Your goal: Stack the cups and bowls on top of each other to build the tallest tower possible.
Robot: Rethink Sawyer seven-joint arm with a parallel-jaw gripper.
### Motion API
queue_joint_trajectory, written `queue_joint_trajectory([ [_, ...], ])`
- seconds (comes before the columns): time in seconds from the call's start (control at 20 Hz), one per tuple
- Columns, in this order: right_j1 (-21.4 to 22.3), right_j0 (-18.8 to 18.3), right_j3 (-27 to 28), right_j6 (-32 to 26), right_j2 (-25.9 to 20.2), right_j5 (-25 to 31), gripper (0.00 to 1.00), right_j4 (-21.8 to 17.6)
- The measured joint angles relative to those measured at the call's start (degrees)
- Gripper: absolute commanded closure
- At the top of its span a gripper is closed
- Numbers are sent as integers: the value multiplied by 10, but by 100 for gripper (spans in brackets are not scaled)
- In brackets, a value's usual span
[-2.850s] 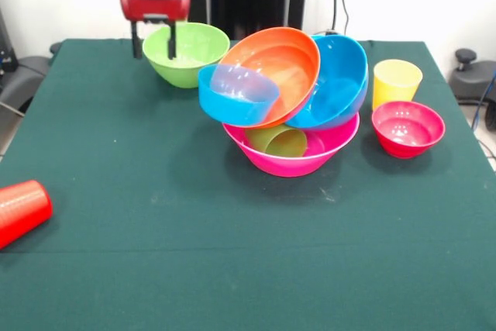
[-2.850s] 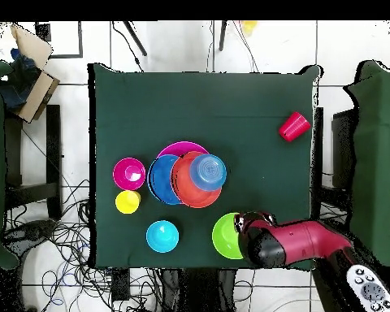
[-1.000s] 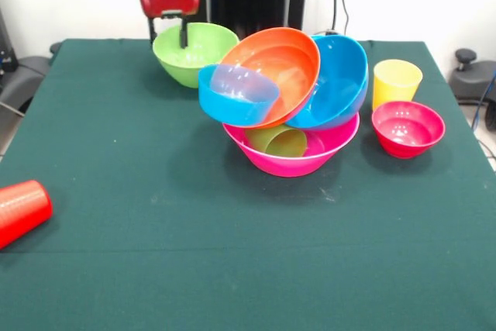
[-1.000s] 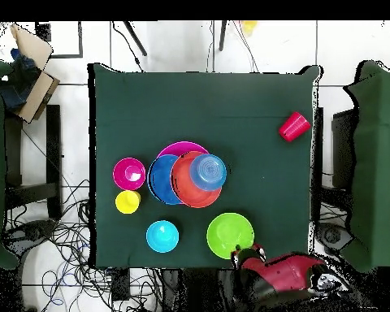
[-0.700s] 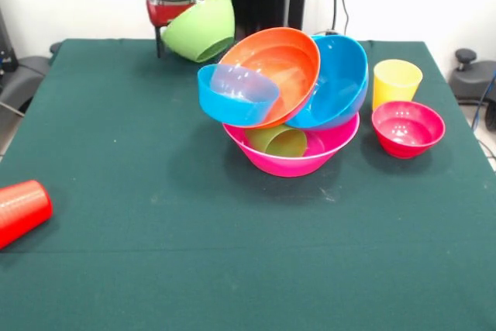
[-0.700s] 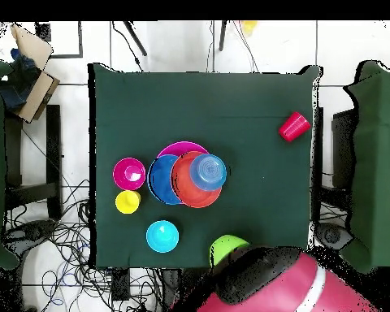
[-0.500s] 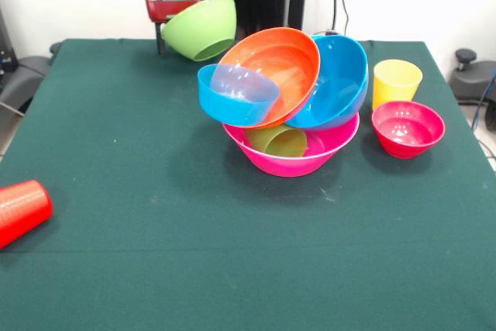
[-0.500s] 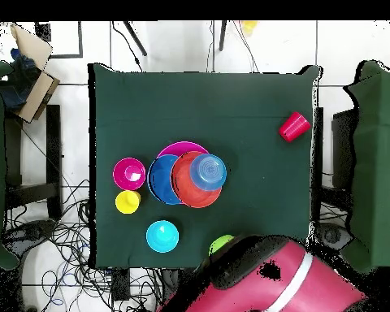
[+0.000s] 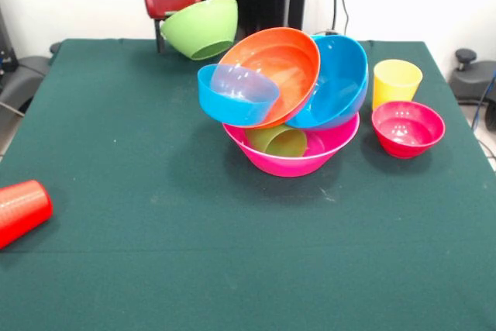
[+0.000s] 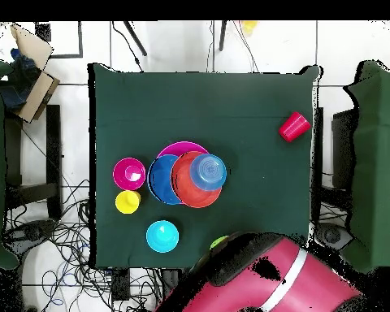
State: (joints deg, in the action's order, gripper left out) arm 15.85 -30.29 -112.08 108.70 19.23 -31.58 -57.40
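My gripper (image 9: pixel 167 35) is open at the rim of the lime green bowl (image 9: pixel 203 27), which sits tilted near the table's far edge. One dark finger (image 9: pixel 159 39) shows left of the bowl. The tower (image 9: pixel 288 98) stands mid-table: a pink bowl (image 9: pixel 298 160) at the base with a green cup (image 9: pixel 279 142) in it, then a leaning large blue bowl (image 9: pixel 341 83), an orange bowl (image 9: pixel 273 69) and a small translucent blue bowl (image 9: pixel 236 95). In the overhead view the arm (image 10: pixel 263 284) covers the gripper, and only a sliver of the lime bowl (image 10: pixel 219 241) shows.
A yellow cup (image 9: pixel 397 81) and a magenta-red bowl (image 9: pixel 408 128) stand to the right of the tower. A red cup (image 9: pixel 22 208) lies on its side at the left edge. A cyan bowl (image 10: pixel 162 236) shows only in the overhead view, near the robot's side.
The gripper came down at the lime green bowl and tipped it, so it now sits tilted. Over the last half second it shifted slightly. The tower and the cups have not moved.
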Motion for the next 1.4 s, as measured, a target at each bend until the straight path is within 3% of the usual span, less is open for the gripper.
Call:
queue_joint_trajectory([
  [0.1,7,-1,-1,0,-2,6,100,-5],
  [0.3,71,-28,-41,0,-34,57,100,-46],
  [0.5,173,-133,-104,0,-133,183,100,-36],
  [0.75,279,-262,-158,0,-255,337,100,57],
  [0.8,290,-272,-162,0,-268,353,100,71],
  [0.85,330,-300,-173,0,-312,404,100,117],
  [1.05,373,-316,-178,0,-358,457,100,169],
  [1.25,449,-317,-178,0,-439,549,100,258],
  [1.4,482,-315,-175,0,-472,587,100,291],
])
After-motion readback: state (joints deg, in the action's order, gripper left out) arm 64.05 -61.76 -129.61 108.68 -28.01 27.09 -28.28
